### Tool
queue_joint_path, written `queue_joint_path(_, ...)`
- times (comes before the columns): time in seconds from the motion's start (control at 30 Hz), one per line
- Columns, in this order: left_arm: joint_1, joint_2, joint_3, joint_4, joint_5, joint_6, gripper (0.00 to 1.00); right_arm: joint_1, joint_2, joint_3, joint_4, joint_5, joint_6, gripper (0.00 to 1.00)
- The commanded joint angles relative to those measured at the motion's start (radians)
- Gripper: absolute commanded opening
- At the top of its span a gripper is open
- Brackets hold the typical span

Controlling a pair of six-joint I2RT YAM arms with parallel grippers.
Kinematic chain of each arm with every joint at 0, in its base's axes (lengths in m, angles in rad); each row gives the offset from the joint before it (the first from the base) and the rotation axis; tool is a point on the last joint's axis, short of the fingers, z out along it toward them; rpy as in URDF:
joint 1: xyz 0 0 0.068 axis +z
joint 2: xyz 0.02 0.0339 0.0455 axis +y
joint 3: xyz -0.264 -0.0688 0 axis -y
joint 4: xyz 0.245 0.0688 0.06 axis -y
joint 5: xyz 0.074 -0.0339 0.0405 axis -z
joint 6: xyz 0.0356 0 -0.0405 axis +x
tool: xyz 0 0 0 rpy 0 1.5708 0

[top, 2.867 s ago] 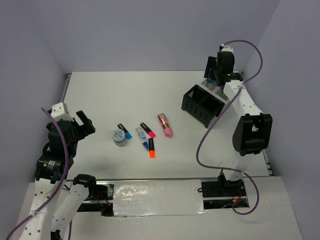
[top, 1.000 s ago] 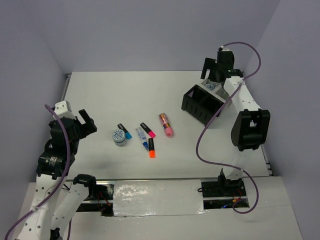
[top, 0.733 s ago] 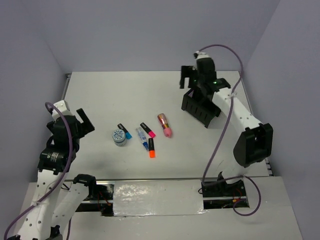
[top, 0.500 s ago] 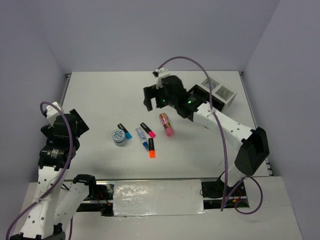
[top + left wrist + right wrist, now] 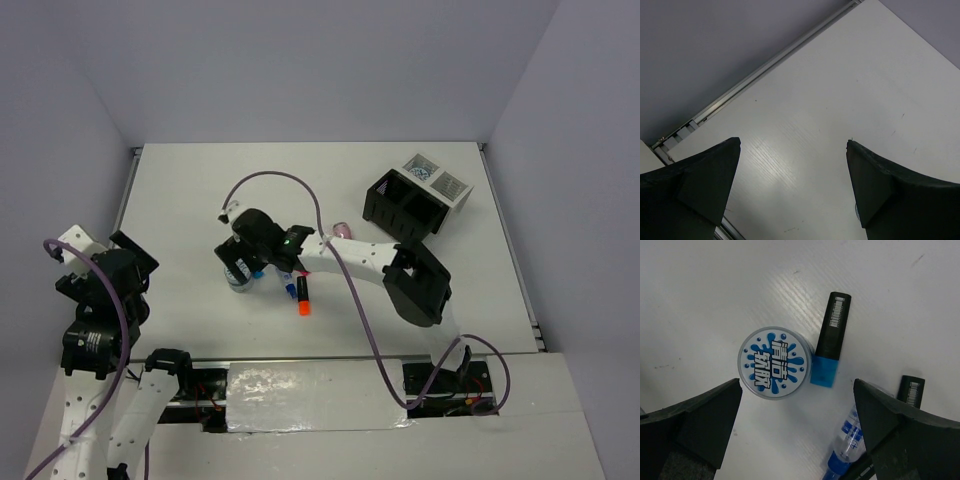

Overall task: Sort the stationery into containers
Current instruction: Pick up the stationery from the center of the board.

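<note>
My right gripper is open and empty, reaching across to the centre-left. In the right wrist view it hangs over a round blue-white tub, which lies flat beside a blue-capped black highlighter. A white-blue marker and another black highlighter lie near the right finger. An orange-capped highlighter lies in front of the arm, and the pink capsule peeks out behind it. My left gripper is open and empty at the far left, over bare table.
The black box and the white mesh box stand at the back right. A second patterned tub lies in the white one. A metal rail runs along the table's left edge near my left gripper.
My right arm has swung from the white box at the back right across to the stationery and now hangs over the tub. My left arm has drawn back toward the left edge.
</note>
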Motion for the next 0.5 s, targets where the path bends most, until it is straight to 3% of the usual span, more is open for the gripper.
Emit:
queue_joint_path(0.0,0.005,0.012,0.025,0.02,-0.012,-0.001,0.99,0.026,0.021,0.105,0.008,-0.043,-0.046,1.0)
queue_joint_path(0.47,0.007,0.014,0.017,0.045,0.027,0.025,0.99,0.055,0.151,0.165,-0.033,-0.004,-0.052,1.0)
